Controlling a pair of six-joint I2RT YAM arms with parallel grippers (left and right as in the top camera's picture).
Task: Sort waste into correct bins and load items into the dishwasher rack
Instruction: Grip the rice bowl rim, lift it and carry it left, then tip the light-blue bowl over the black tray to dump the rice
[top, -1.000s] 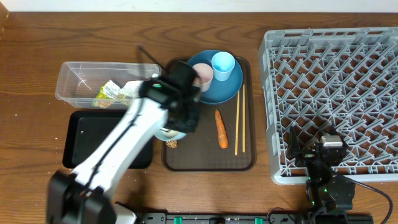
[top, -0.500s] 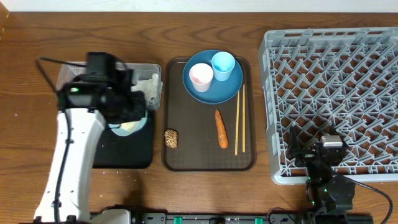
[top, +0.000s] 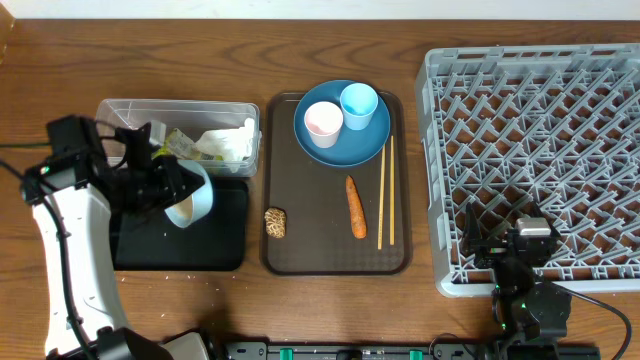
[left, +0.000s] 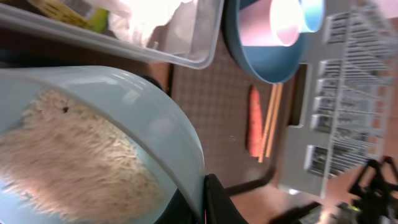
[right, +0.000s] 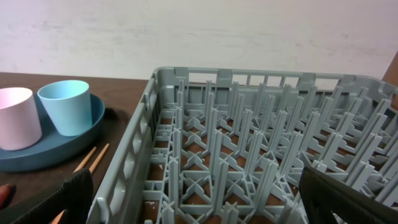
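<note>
**Half a second on: tipping light-blue bowl (top: 192, 195) over black tray (top: 225, 245)**

Clamping left jaws shut on it, swinging it leftwards off brown tray (top: 320, 230); tilting beside clear tub (top: 180, 103), rice (left: 68, 162) not yet dumped. Keeping right jaws wide open, empty, at dishwasher rack (top: 530, 120).

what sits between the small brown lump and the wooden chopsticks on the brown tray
Only the orange carrot-like piece, apart from both; the overhead view shows it.
</note>
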